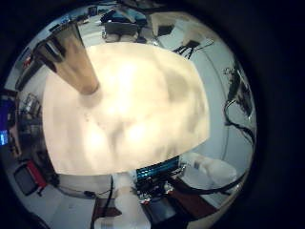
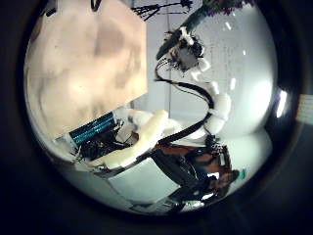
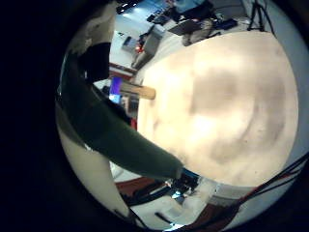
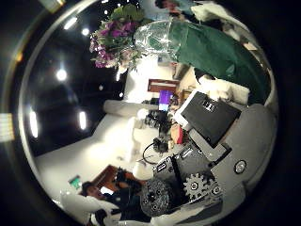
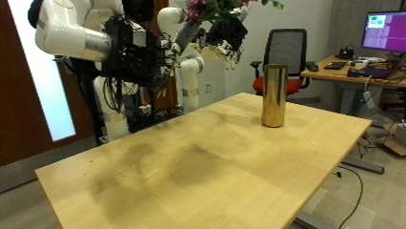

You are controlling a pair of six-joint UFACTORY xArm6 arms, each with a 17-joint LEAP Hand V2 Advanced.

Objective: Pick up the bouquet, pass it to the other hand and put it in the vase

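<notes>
The bouquet (image 5: 203,13), purple and pink flowers in a dark green wrap, is held high above the far end of the table (image 5: 191,172), between two black hands; I cannot tell there which one grips it. The right thumb side palm view has the flowers (image 4: 117,40) and wrap close by. The right little finger side palm view has the wrap (image 3: 106,126) running across the palm. My right hand (image 2: 184,49) is shut on it. The tall gold vase (image 5: 273,95) stands upright on the table's far right part. It also shows in the left little finger side palm view (image 1: 76,59).
A black office chair (image 5: 288,52) and a desk with a monitor (image 5: 385,33) stand beyond the table. The table's edge (image 5: 355,134) runs close behind the vase.
</notes>
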